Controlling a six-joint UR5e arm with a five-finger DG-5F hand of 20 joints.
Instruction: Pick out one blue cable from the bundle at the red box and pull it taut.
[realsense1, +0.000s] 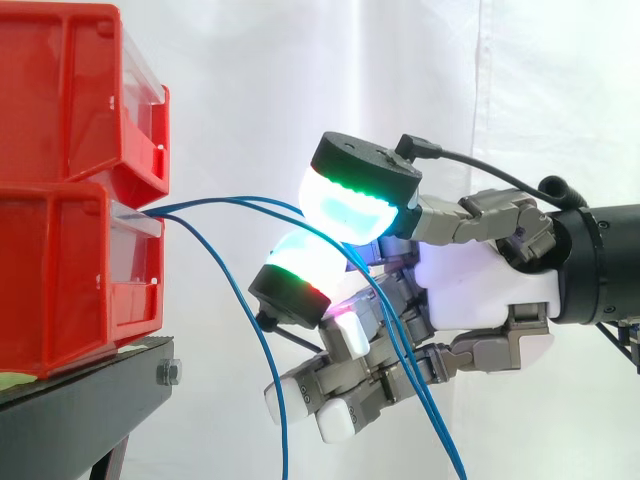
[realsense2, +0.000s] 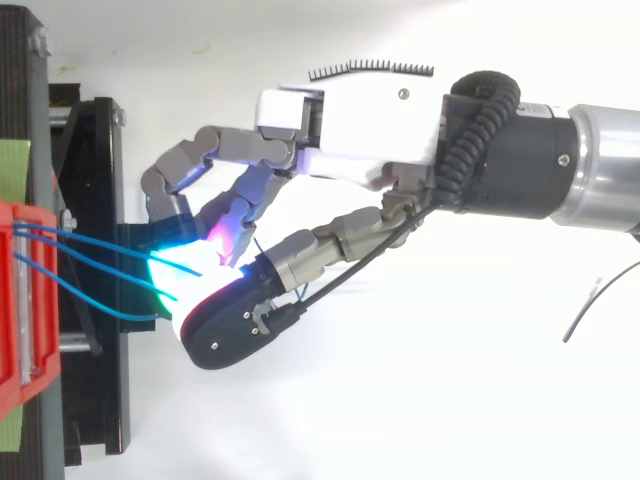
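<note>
Currently, step: the pick is judged made, the pull not yet done.
Hand: the hand (realsense1: 480, 285) is closed in a pinch; its glowing pads (realsense1: 350, 205) are pressed on the blue cables (realsense1: 215, 203), with two strands seemingly caught rather than one.
Cables: led out of the lower red box (realsense1: 60, 280) on the black stand (realsense1: 80, 410); a third strand hangs free.
Slack: a slight bow is seen between box and pads.
Next move: one strand should be shed, then the hand drawn away from the box until the bow is gone.
</note>
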